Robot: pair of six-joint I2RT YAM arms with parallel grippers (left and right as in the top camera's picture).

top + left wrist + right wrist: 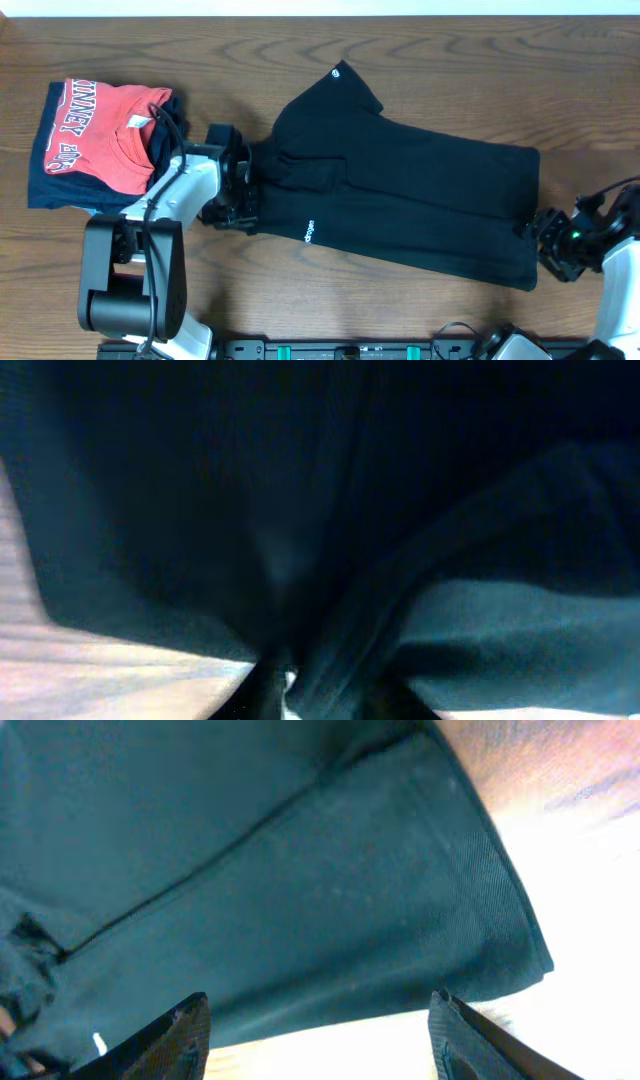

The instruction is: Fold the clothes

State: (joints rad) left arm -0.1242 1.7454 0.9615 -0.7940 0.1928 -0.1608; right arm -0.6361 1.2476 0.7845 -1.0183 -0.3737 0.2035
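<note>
From overhead, the black T-shirt [400, 190] lay slantwise across the middle of the table [420, 60], doubled lengthwise, with my left gripper [238, 185] at its collar end and my right gripper [540, 235] by the hem corner. In the left wrist view, limp cloth bunched down between my fingers [265, 695], so those jaws seemed clamped on a gather. In the right wrist view, my jaws stood wide apart and empty just short of the hem. I judged the shirt light, soft and floppy, so it was best pinched at the stitched edges.
</note>
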